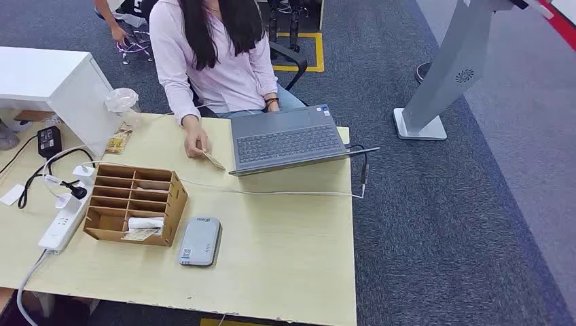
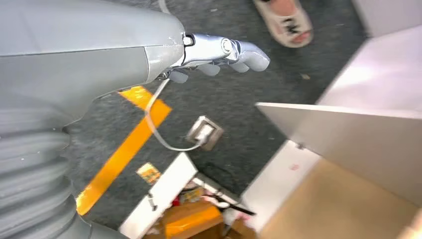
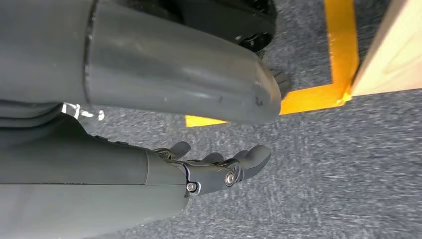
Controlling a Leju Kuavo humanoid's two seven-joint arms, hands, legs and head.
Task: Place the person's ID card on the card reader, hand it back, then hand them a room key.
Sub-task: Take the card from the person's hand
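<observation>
Nothing was done yet: the person (image 1: 217, 61) held the card (image 1: 213, 160) at centre frame, reader (image 1: 200, 242) bare; both hands (image 2: 224, 52) (image 3: 224, 172) hung empty, fingers loosely apart.

My left hand (image 2: 219, 55) is silvery grey metal with rounded grey fingertips and a round screw head at the knuckle, behind a smooth grey forearm shell and a ribbed grey cover. My right hand (image 3: 219, 167) is darker grey, with two small screws near the thumb, and comes out of the same smooth grey casing.
</observation>
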